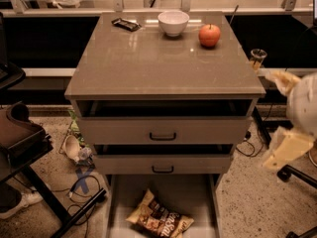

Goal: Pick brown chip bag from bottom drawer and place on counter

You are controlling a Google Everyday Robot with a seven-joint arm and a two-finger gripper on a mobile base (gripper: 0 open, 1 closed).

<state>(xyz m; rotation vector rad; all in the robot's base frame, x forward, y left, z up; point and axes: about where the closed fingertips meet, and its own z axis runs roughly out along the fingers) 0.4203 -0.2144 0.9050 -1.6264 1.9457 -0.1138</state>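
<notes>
Fingers (pixel 287 145) of gripper (pixel 267 120) apart, empty, right of counter (pixel 148 58); brown chip bag (pixel 161 219) in bottom drawer (pixel 168 195), white lettering unreadable.

Dim, warm brown cast overall; light falls from above and behind, leaving pale glare streaks on the counter (pixel 148 63) around the bowl (pixel 173 22) and a small highlight on the apple (pixel 209 35). Deep black shadow fills the gaps above both upper drawers (pixel 163 131); the bottom drawer (pixel 198 197) floor lies in murky half-light; the floor at left is pale. The gripper (pixel 285 118), by the right edge beside the cabinet, is a pale motion smear with washed-out edges.
</notes>
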